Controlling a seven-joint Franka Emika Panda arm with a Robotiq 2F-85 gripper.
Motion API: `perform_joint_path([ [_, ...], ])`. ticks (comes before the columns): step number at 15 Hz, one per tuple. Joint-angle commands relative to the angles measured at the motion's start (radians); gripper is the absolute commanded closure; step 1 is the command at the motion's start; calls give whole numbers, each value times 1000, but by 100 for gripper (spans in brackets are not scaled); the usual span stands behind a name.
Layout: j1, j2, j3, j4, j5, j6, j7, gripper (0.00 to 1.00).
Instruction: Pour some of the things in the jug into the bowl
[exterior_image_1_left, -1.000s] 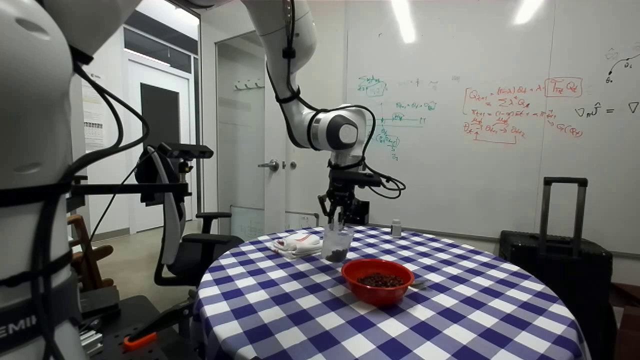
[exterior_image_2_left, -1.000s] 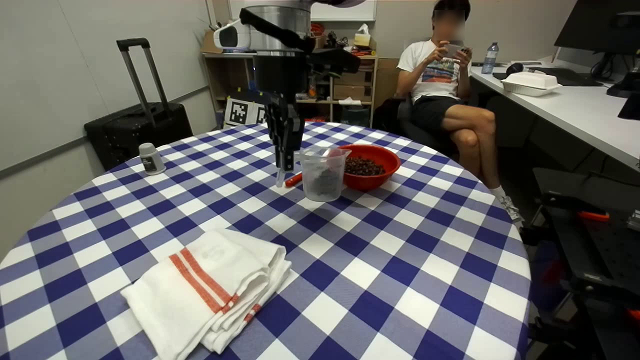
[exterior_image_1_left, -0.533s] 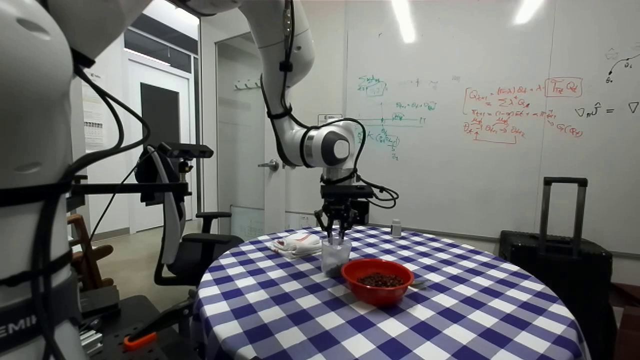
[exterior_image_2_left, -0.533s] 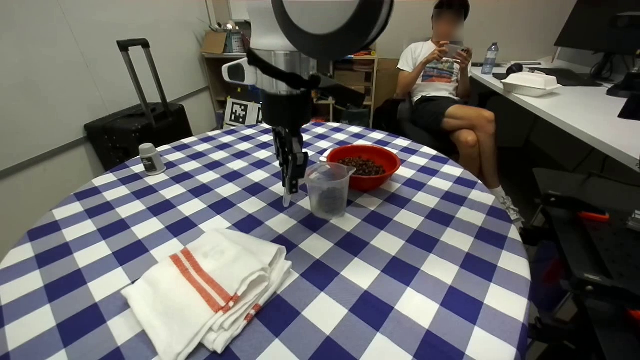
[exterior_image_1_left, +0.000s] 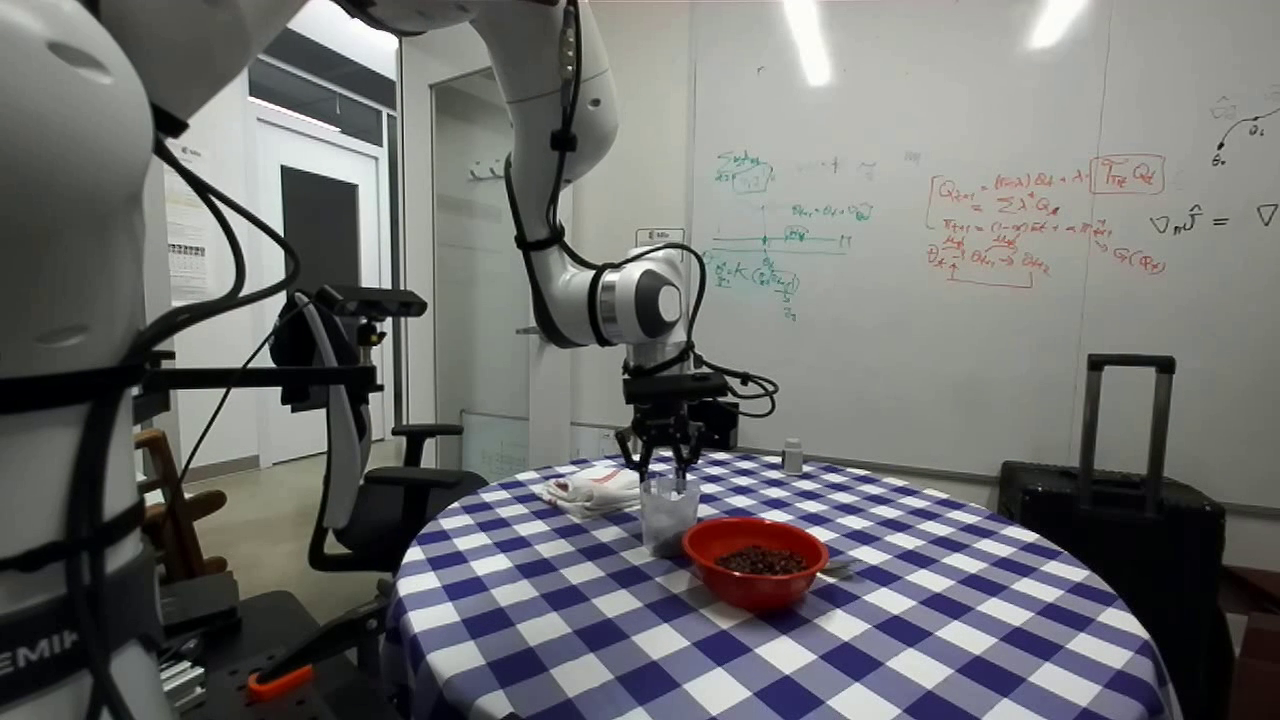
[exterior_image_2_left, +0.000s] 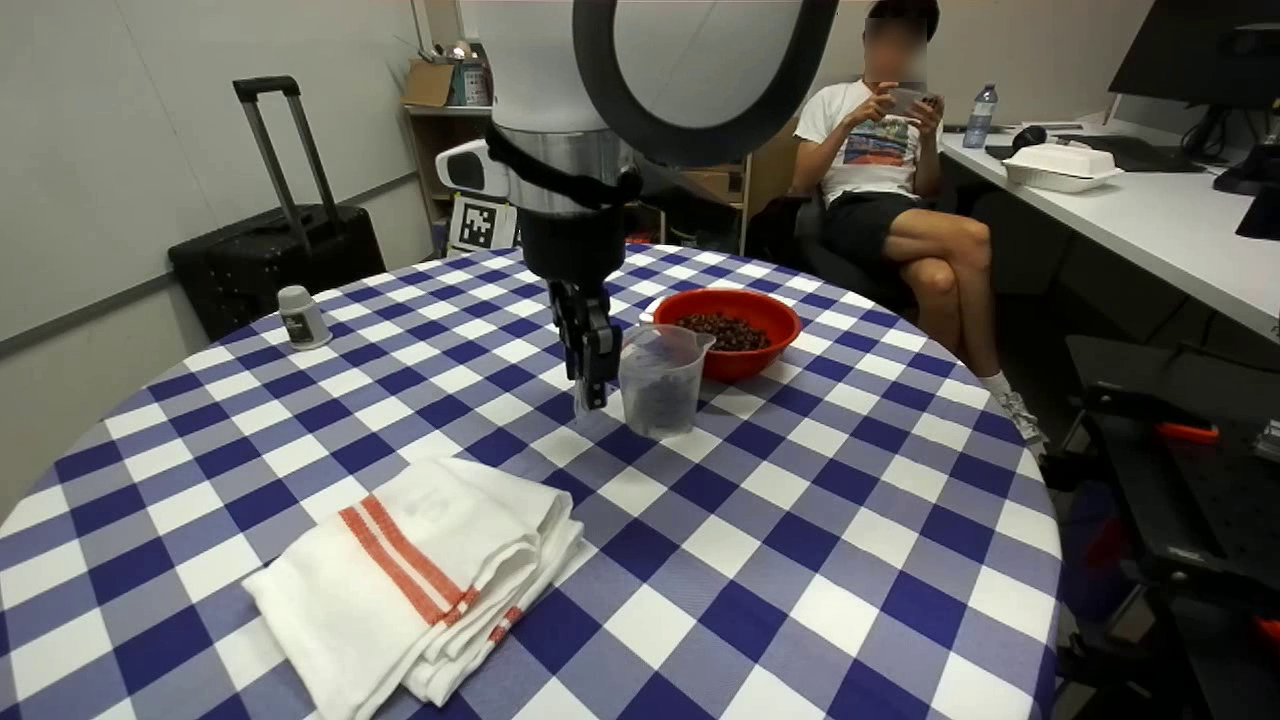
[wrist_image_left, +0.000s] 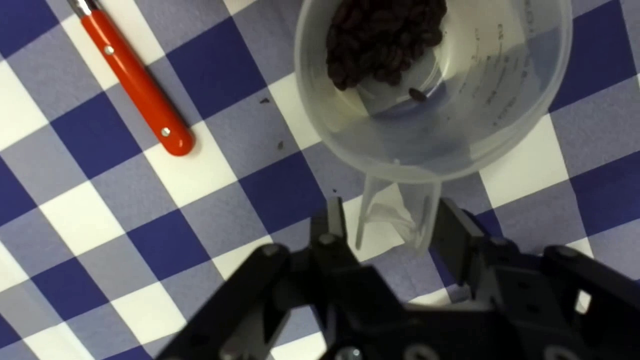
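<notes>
The pale translucent jug (exterior_image_1_left: 668, 520) stands upright on the table, right beside the red bowl (exterior_image_1_left: 755, 592); both also show in an exterior view, the jug (exterior_image_2_left: 660, 390) in front of the bowl (exterior_image_2_left: 742, 368). In the wrist view the jug (wrist_image_left: 440, 145) holds dark beans at its bottom. The bowl holds a heap of dark beans and is out of the wrist view. My gripper (wrist_image_left: 390, 220) is open, its fingers on either side of the jug's handle (wrist_image_left: 395, 220). A gap shows on the left side; the right finger is close to the handle.
A utensil with a red handle (wrist_image_left: 137, 82) lies on the checked cloth near the jug. A folded white towel (exterior_image_2_left: 420, 580) and a small grey bottle (exterior_image_2_left: 303, 322) stand apart on the table. A person (exterior_image_2_left: 880, 150) sits beyond the table.
One second ago my gripper held the jug above the table. The jug has come down onto the table beside the bowl, and the fingers have opened around its handle.
</notes>
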Motion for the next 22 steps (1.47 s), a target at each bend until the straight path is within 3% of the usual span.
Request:
perform_joint_path([
  [1, -42, -23, 41, -18, 1, -7, 23, 19],
  [4, -78, -65, 65, -21, 58, -57, 51, 0],
  [10, -93, -224, 1, -59, 71, -179, 229, 0],
  [15, -118, -425, -54, -220, 44, -196, 332, 0],
  [20, -136, -648, -109, -424, 9, -179, 528, 0],
  [21, -135, -531, -97, -312, 30, -198, 448, 0],
  [22, -140, -572, -102, -349, 28, -198, 473, 0],
])
